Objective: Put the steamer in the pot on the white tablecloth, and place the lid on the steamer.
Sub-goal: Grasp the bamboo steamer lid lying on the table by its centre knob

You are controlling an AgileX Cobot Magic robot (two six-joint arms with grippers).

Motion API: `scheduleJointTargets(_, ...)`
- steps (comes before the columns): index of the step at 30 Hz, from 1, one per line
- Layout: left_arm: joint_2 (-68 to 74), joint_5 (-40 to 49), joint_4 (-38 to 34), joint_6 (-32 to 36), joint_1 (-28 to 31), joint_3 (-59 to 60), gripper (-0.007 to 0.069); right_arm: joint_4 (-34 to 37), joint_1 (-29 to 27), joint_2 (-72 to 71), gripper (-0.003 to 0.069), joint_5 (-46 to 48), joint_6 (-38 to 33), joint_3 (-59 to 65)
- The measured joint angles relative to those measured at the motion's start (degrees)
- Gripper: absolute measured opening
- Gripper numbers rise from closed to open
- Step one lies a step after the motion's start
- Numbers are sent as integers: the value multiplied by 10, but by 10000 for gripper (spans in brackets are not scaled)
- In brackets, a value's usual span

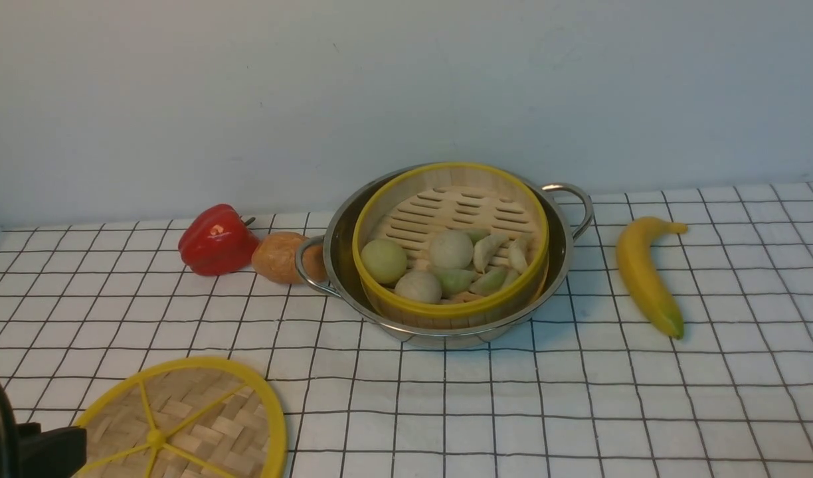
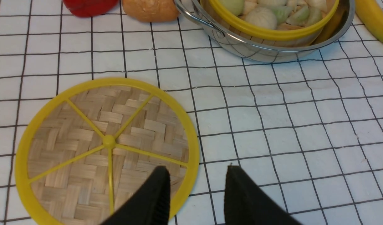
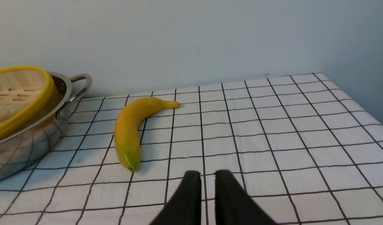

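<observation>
Yellow-rimmed lid (image 2: 166, 128) at seven o'clock from the steamer (image 1: 446, 265) — both claws parted, empty — could slide off tilted.

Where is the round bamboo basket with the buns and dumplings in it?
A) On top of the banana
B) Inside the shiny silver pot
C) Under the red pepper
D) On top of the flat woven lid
B: the bamboo basket sits inside the shiny pot, whose metal rim shows around it.
</observation>
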Motion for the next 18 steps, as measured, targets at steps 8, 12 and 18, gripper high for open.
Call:
scheduleJointTargets(8,0,-15,0,2,0,0,243,1,0,0,145,0,0,0)
scheduleJointTargets(12,0,-69,-14,2,0,0,243,1,0,0,166,0,0,0)
scheduleJointTargets(18,2,-149,-68,2,0,0,243,1,0,0,195,0,0,0)
